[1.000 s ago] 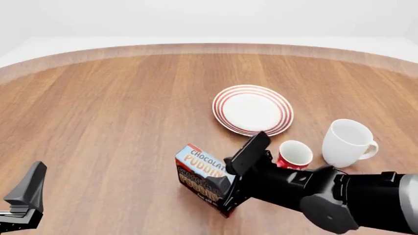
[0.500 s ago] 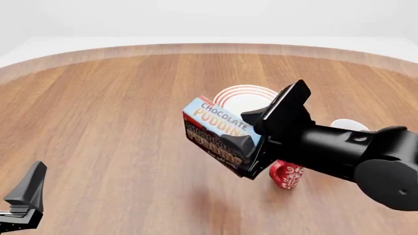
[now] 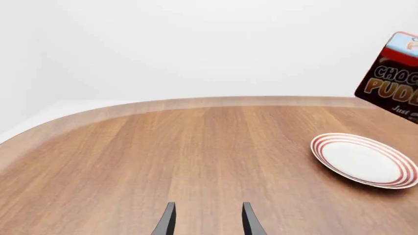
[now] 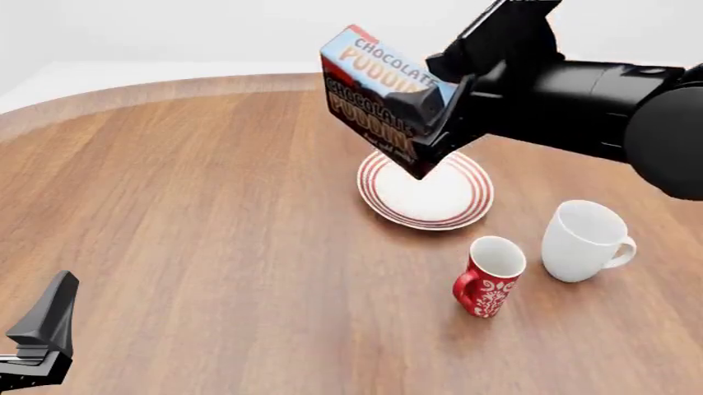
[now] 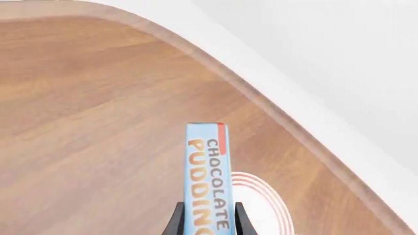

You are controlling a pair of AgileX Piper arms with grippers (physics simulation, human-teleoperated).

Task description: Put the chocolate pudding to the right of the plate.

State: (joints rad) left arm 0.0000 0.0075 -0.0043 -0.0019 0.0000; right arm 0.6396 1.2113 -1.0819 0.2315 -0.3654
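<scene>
My right end effector [image 4: 434,123] grips the light-blue-topped, brown-fronted cardboard pudding carton [image 4: 379,92], tilted, lettered top facing upward-left. It hangs above the round red-ringed white plate [image 4: 462,202]. My left end effector [image 3: 207,221] is narrowly parted, empty.

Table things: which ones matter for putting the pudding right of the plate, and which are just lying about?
In the job:
- chocolate pudding, held aloft in the right tool
- plate

Just lying about:
- red mug
- white mug
- left tool, idle
</scene>
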